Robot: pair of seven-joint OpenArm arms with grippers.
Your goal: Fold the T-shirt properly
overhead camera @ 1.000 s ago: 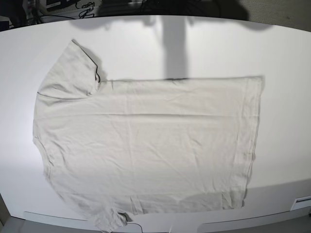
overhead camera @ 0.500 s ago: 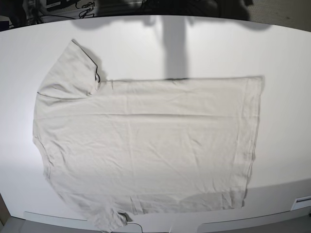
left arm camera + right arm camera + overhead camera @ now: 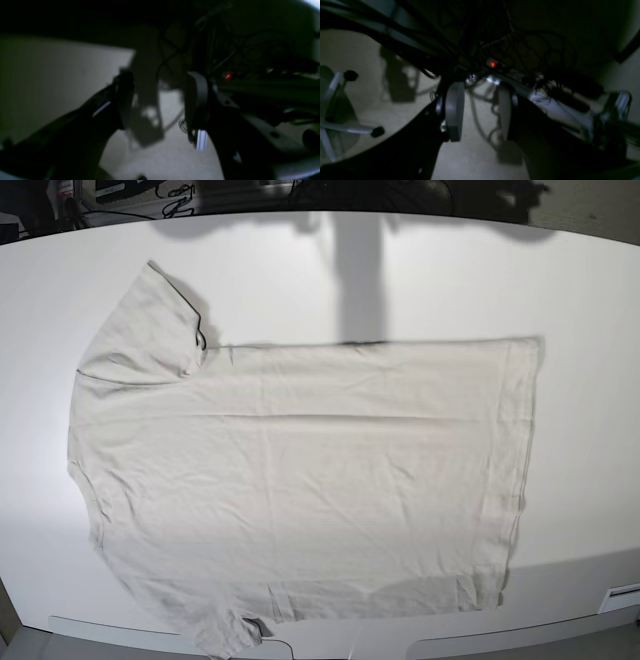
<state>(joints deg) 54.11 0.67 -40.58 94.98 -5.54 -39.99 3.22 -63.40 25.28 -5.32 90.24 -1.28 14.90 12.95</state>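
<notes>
The off-white T-shirt [image 3: 300,480] lies flat across the white table [image 3: 450,280] in the base view, collar end at the left, hem at the right. One sleeve [image 3: 145,330] points to the far left and the other sleeve [image 3: 225,635] hangs at the near edge. Neither arm shows in the base view. My left gripper [image 3: 157,100] is open with nothing between its fingers, over dim floor. My right gripper [image 3: 480,112] is open too, empty, above carpet and cables.
Dark shadows of the arms [image 3: 360,270] fall on the table's far side. A chair base [image 3: 347,122] stands on the floor at the left of the right wrist view. Tangled cables [image 3: 520,55] and a red light [image 3: 492,64] lie beyond the fingers.
The shirt has not moved. The shadows along the table's far edge have shifted slightly.
</notes>
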